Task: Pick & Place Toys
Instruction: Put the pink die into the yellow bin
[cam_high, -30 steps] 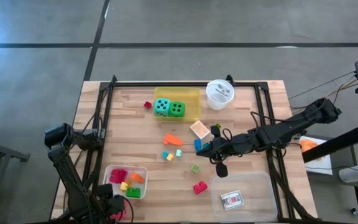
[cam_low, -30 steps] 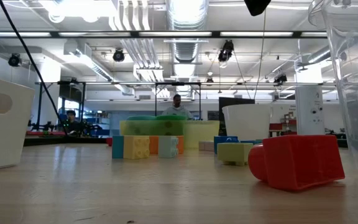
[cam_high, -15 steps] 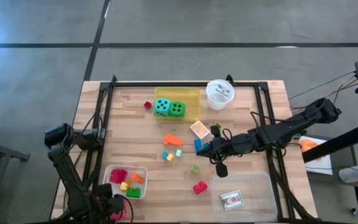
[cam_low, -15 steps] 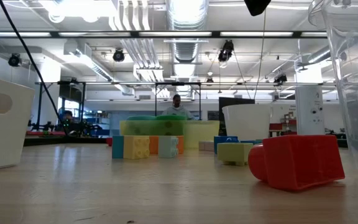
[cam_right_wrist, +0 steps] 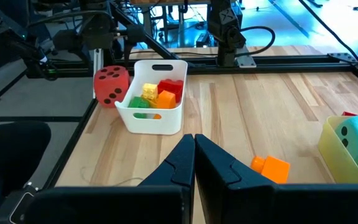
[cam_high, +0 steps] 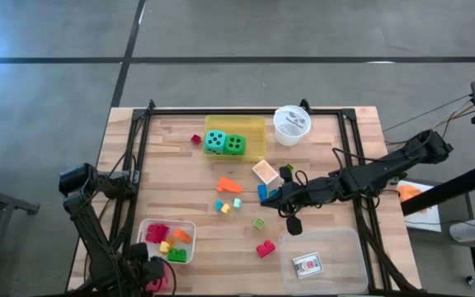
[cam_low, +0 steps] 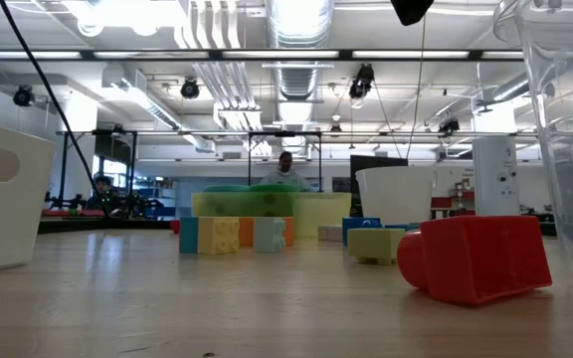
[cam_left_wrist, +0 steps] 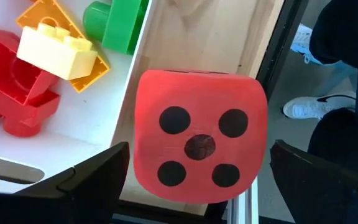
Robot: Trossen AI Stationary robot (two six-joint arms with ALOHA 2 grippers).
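The red die (cam_left_wrist: pixel 199 137) sits at the very corner of the tabletop (cam_high: pixel 320 165), just outside the white bin (cam_right_wrist: pixel 151 115), touching or nearly touching its wall on the side away from the table's middle. The left claw (cam_left_wrist: pixel 197 180) hangs right over the die with its fingers (cam_left_wrist: pixel 82 180) spread wide on either side, not pressing it, so the die is not held. Inside the white bin lie red, yellow, orange and green blocks (cam_left_wrist: pixel 55 53). Away from the bin, toward the middle of the tabletop, the right claw (cam_right_wrist: pixel 194 158) hovers with its fingers pressed together and empty, near loose blocks such as an orange one (cam_right_wrist: pixel 270 168); beyond that is a yellow tray (cam_high: pixel 250 148) with a teal die (cam_high: pixel 214 142) and a green die (cam_high: pixel 234 145). The risk here, as I judge it, is that the red die is so close to the edge that an off-centre squeeze or a nudge from one finger could tip it off the tabletop rather than lift it over the bin wall.
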